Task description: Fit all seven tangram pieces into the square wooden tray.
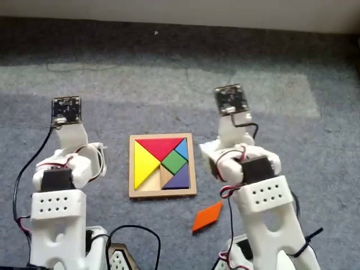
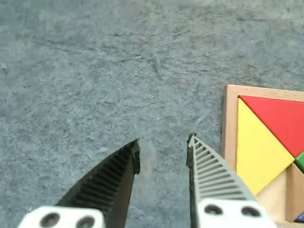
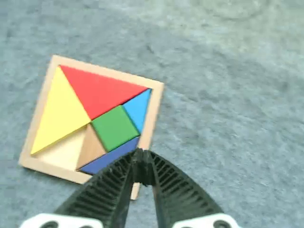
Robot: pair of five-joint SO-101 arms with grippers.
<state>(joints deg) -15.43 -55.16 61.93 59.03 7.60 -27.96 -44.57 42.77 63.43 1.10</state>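
High view: I find the tray mid-surface with six pieces seated. The orange piece lies outside it toward the near edge, beside the right arm, and I judge it the last to be placed.

Left wrist view: the left pincer is released and empty, over bare surface just beside the tray.

Right wrist view: the right pincer is clenched on nothing, at the tray's edge.

No legible writing.

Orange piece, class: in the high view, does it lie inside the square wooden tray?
No, the orange piece lies on the grey carpet, apart from the wooden tray.
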